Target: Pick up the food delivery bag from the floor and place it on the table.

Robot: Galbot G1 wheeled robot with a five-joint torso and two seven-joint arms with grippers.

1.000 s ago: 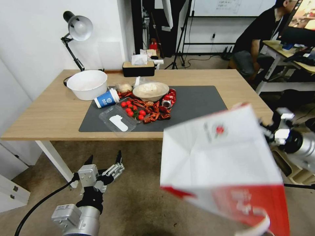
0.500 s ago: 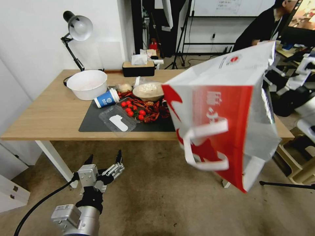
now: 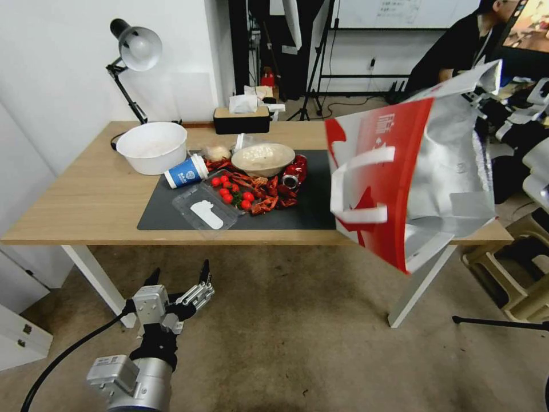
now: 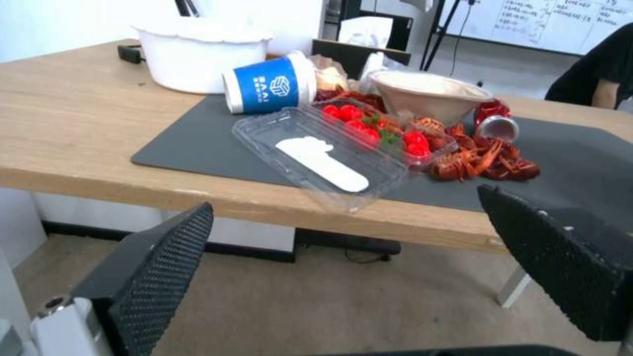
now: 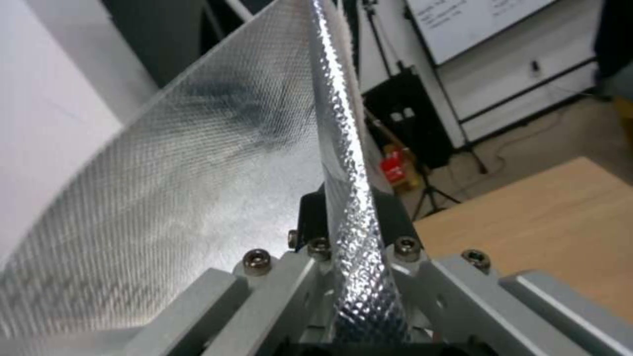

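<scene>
Up close, right gripper (image 5: 349, 217) pinching food delivery bag (image 3: 400, 171) rim.

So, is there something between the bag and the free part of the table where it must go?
Nothing visible blocks it. The right hand holds the food delivery bag in the air at the table's right end. The food clutter lies left of it on the mat.

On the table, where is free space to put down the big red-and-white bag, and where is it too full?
The dark grey mat lies bare between the red can and the light-wood table's right end, partly behind the red-and-white foil-lined delivery bag clamped in the right gripper. Bare wood lies left of the mat. The mat's left half is crowded: blue cup, bowl, tomatoes.
</scene>
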